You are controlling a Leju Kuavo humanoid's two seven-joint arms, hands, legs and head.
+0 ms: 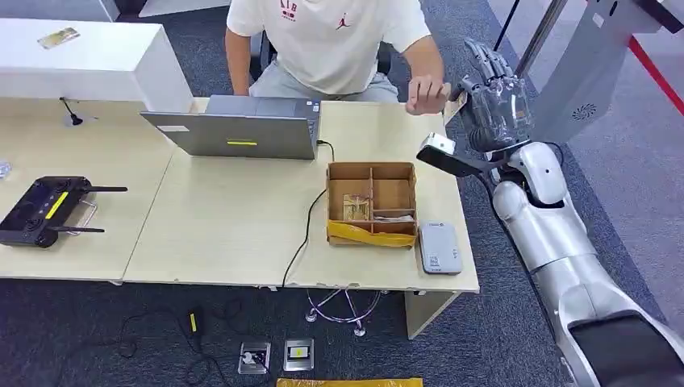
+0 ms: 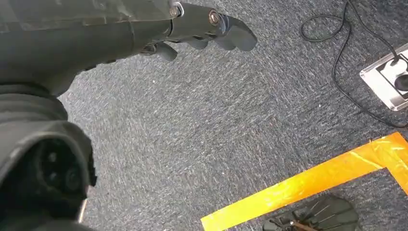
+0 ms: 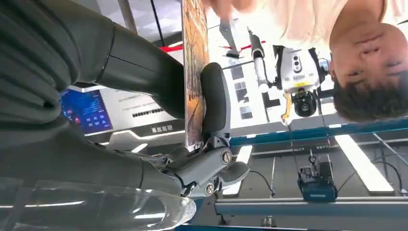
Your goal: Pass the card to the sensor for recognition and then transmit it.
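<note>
My right hand (image 1: 494, 97) is raised beyond the table's far right corner, pinching a card (image 3: 195, 72) with an orange-brown print between thumb and fingers (image 3: 214, 101). The card's pale edge (image 1: 454, 110) sticks out toward a seated person's hand (image 1: 427, 93), which reaches its far end (image 3: 226, 7). Whether that hand grips the card I cannot tell. A grey card sensor (image 1: 440, 248) lies flat at the table's near right corner. My left hand (image 2: 192, 29) hangs over the carpet, holding nothing, fingers loosely extended.
A partitioned cardboard box (image 1: 372, 203) with cards inside stands left of the sensor. An open laptop (image 1: 242, 133) sits mid-table, its cable trailing off the front edge. A black remote controller (image 1: 44, 210) lies far left. Orange tape (image 2: 308, 185) and floor sockets (image 2: 385, 79) mark the carpet.
</note>
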